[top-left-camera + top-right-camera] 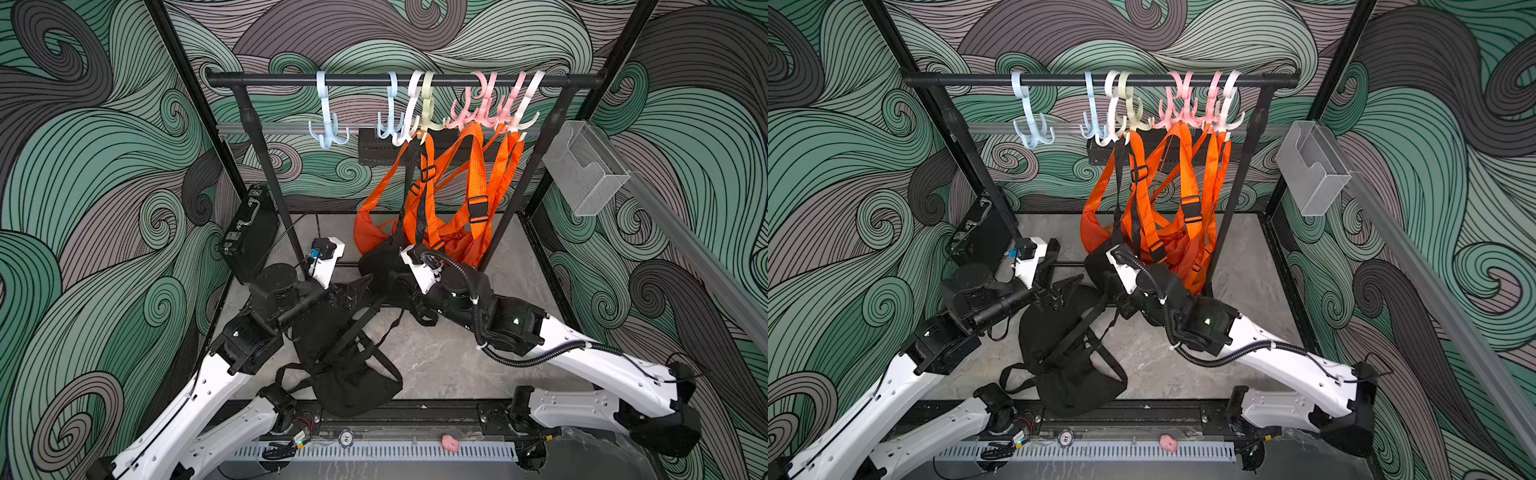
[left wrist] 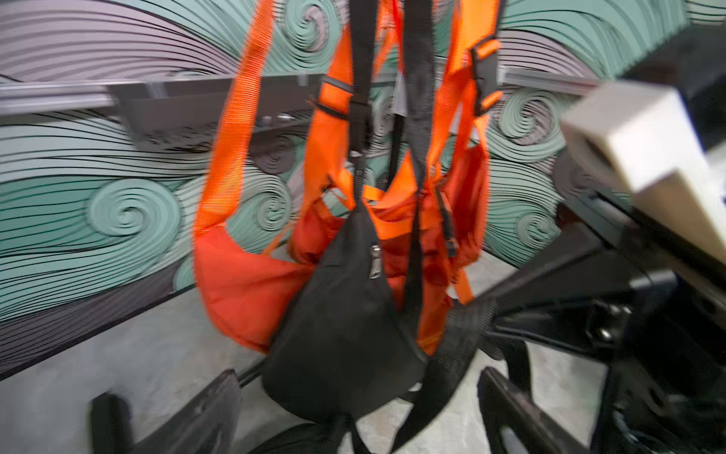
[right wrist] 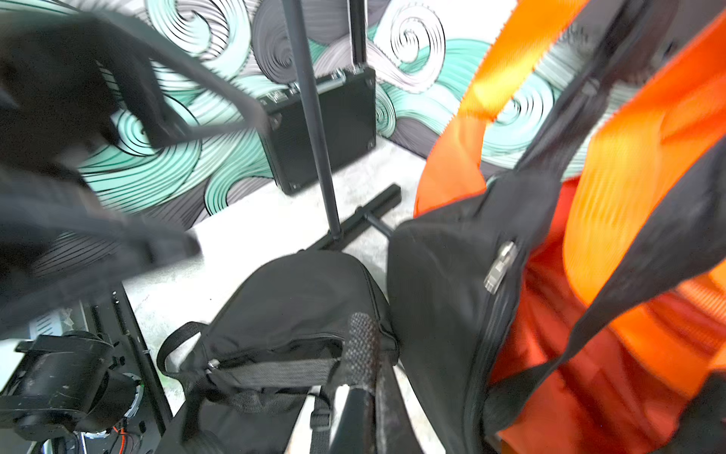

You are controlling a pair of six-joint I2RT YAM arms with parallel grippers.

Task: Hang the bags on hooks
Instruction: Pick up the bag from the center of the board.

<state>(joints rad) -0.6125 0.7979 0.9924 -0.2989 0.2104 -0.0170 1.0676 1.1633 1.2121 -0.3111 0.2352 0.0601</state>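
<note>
Right claw (image 3: 364,338) clenched on black bag (image 1: 353,382) strap (image 3: 275,371); left claw (image 1: 355,291) released. Bag body on table (image 1: 440,357); free blue hook (image 1: 328,133) up-left of right claw.

Grey marbled tabletop (image 1: 436,361), black bag (image 1: 353,386) lying flat, rack (image 1: 270,174) standing

You have a black bag (image 1: 353,386), orange bags (image 1: 370,232) with black buckles, a grey marbled counter (image 1: 440,357), pale blue, white, cream and pink hooks (image 1: 328,124), a black rail (image 1: 282,79), and walls (image 1: 104,174) swirled teal and grey, lined black.
</note>
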